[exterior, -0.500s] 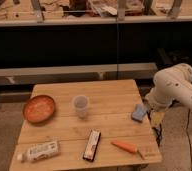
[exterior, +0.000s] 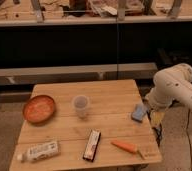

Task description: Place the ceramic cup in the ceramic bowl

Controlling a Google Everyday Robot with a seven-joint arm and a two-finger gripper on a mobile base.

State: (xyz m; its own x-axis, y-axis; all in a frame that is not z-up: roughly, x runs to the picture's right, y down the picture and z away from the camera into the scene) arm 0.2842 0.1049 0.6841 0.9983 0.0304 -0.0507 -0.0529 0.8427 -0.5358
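The end effector (exterior: 154, 119) is half tucked under the white arm at the right edge of the surface (exterior: 109, 92) and hard to make out. It looks released, nothing in it. The ceramic cup (exterior: 81, 105) stands upright mid-surface, well apart to its left, with a blue sponge (exterior: 138, 112) between them. The cup's pale whitish-grey, handleless, slightly tapered — the orange-brown ceramic bowl (exterior: 39, 108) sits near its other side.

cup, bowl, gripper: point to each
cup (exterior: 81, 106): camera view, side wall
bowl (exterior: 39, 108): camera view, speckled inside
gripper (exterior: 157, 122): camera view, between its fingertips, off the table's (exterior: 109, 95) right edge
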